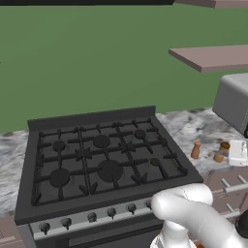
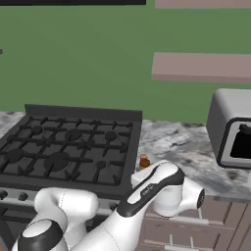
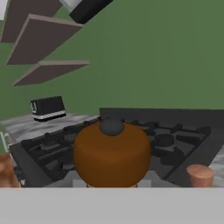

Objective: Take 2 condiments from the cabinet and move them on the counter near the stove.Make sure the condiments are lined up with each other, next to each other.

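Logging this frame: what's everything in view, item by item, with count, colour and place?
stove: one, black, dark knobs on a silver panel, set into the counter
counter: one, grey-white marble, both sides of the stove
orange bottle: one, reddish-orange, upright on the counter right of the stove
brown bottle: one, darker brown, right of the orange bottle, in the gripper
toaster: one, grey, on the counter at far right
shelves: two, pinkish, on the green wall above the toaster
drawers: taupe, silver handles, under the counter
arm: one, white, low in front
gripper: one, shut on the brown bottle
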